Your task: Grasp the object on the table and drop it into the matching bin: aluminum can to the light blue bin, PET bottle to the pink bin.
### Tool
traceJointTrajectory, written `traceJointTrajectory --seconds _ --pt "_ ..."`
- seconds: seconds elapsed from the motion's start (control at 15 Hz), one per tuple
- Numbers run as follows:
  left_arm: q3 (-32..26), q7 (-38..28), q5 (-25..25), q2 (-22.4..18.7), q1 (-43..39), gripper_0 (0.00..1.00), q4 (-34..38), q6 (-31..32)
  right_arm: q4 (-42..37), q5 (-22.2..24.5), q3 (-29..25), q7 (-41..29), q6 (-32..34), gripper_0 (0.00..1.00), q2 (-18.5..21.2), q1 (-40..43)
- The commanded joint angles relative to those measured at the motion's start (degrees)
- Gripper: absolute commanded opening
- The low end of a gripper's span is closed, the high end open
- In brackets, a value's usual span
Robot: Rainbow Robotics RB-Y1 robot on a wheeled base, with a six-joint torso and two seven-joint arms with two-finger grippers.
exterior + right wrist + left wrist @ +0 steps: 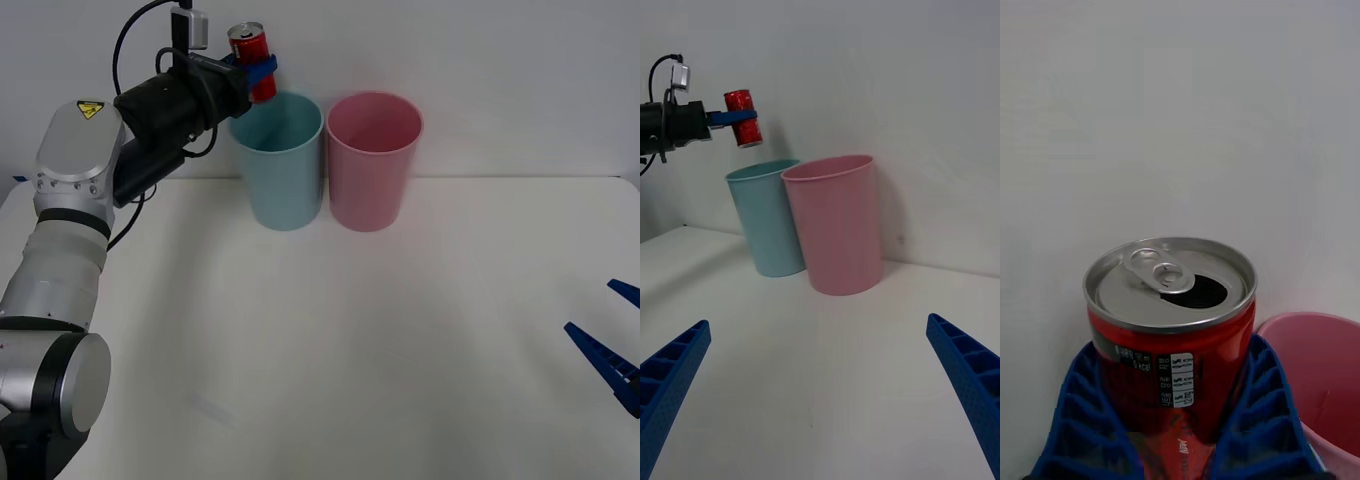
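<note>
A small red aluminum can (252, 55) with a silver lid hangs in the air, gripped by my left gripper (258, 70), which is shut on its sides. It is held upright over the rear left rim of the light blue bin (279, 160). The same can (743, 118) and left gripper (736, 117) appear above the light blue bin (767, 219) in the right wrist view. Up close, the can (1171, 330) has an opened pull tab, with blue fingers (1079, 412) on both sides. The pink bin (372, 160) stands right beside the blue one. My right gripper (612, 335) rests open at the table's right edge.
The white table (330, 350) stretches wide before the two bins, which touch or nearly touch near the back wall. The pink bin (836, 223) is the nearer one to my right gripper (820, 390). Its rim (1315, 375) shows beside the can.
</note>
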State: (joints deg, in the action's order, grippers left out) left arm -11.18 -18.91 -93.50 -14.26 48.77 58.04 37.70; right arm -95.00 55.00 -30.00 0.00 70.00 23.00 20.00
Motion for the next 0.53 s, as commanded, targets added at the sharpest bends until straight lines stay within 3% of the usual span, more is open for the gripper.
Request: traceJointTrajectory --seconds 0.07,0.53 --pt "-0.1 0.2 0.1 -0.1 -0.1 1.0 0.0 -0.1 0.0 0.0 0.0 0.0 0.0 1.0 0.0 0.0" --pt "0.0 0.8 3.3 -0.5 -1.4 1.0 0.1 0.0 0.0 0.0 0.0 0.0 0.0 1.0 0.0 0.0"
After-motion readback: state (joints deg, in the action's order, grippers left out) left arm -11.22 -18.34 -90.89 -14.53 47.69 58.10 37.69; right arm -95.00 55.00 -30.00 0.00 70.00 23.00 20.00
